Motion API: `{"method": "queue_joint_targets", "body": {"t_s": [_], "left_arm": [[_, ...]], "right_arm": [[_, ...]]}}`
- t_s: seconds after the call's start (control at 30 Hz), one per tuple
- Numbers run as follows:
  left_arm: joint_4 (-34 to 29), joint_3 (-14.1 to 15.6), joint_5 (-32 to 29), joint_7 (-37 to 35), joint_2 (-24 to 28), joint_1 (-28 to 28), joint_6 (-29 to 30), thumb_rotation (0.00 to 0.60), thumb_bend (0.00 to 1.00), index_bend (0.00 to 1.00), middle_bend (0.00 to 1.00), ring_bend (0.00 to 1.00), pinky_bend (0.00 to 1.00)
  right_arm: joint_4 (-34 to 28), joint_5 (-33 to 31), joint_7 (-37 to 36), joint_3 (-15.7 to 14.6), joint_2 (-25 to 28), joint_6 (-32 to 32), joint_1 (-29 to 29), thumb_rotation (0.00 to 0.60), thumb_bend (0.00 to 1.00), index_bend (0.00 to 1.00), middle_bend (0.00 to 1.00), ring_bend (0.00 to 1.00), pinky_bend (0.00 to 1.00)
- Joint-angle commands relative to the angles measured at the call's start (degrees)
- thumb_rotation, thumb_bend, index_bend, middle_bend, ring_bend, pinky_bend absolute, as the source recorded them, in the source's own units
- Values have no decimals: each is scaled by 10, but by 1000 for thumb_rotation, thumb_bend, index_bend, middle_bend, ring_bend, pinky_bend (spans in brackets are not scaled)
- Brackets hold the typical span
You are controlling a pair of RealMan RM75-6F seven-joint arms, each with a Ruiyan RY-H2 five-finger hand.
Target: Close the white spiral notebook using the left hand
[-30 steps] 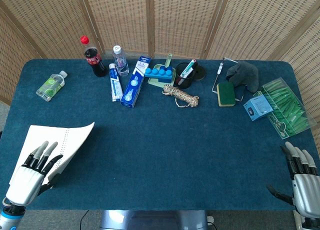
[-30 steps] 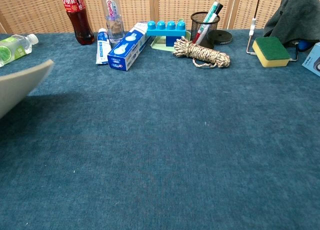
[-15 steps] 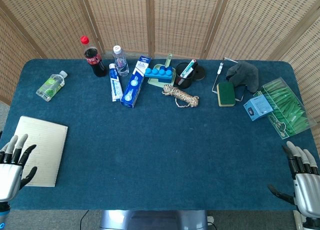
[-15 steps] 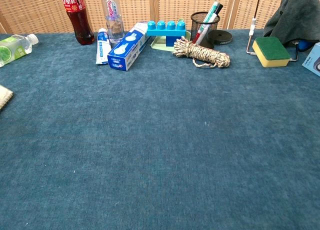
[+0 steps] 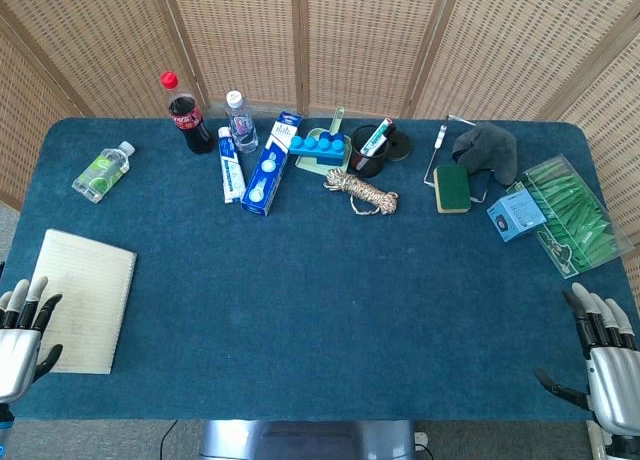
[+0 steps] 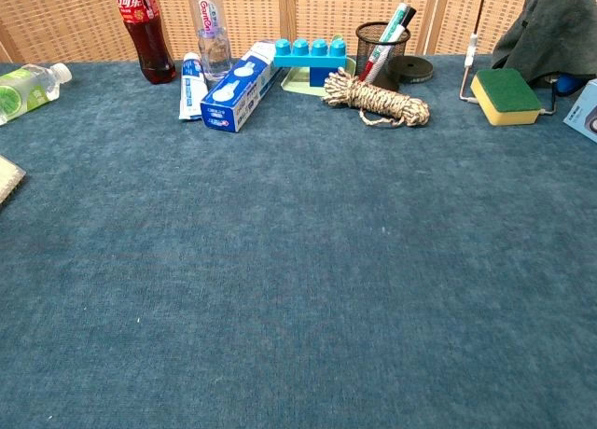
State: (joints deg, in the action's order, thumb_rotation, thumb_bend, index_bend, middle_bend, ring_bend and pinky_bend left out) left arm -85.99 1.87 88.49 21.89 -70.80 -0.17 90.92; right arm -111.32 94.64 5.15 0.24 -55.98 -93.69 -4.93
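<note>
The white spiral notebook (image 5: 84, 299) lies flat and closed on the blue table near its left front corner; only its corner (image 6: 7, 179) shows at the chest view's left edge. My left hand (image 5: 20, 338) hovers at the frame's lower left, just left of the notebook, fingers spread and empty. My right hand (image 5: 608, 365) sits at the lower right corner, fingers apart, holding nothing. Neither hand shows in the chest view.
Along the back stand a cola bottle (image 5: 185, 114), a water bottle (image 5: 240, 121), a toothpaste box (image 5: 271, 164), blue blocks (image 5: 318, 146), a pen cup (image 5: 368, 150) and a rope coil (image 5: 361, 192). A green bottle (image 5: 102, 171) lies left; a sponge (image 5: 452, 187) and green packet (image 5: 574, 215) lie right.
The notebook's lifted cover dropped flat, so the notebook is now closed. My left hand let go and drew back to the left and down. The right hand stayed still.
</note>
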Motion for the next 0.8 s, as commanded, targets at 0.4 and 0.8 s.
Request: {"method": "queue_joint_targets", "body": {"t_s": [0.4, 0.8], "left_arm": [[-72, -3, -55, 108, 33, -51, -128, 600, 212, 136, 0, 0, 102], [-88, -11, -111, 184, 15, -100, -210, 600, 212, 131, 0, 0, 125]], "right_arm": [[-2, 5, 5, -5, -3, 9, 3, 600, 0, 0, 0, 0, 0], [-1, -1, -8, -1, 3, 4, 2, 600, 0, 0, 0, 0, 0]]}}
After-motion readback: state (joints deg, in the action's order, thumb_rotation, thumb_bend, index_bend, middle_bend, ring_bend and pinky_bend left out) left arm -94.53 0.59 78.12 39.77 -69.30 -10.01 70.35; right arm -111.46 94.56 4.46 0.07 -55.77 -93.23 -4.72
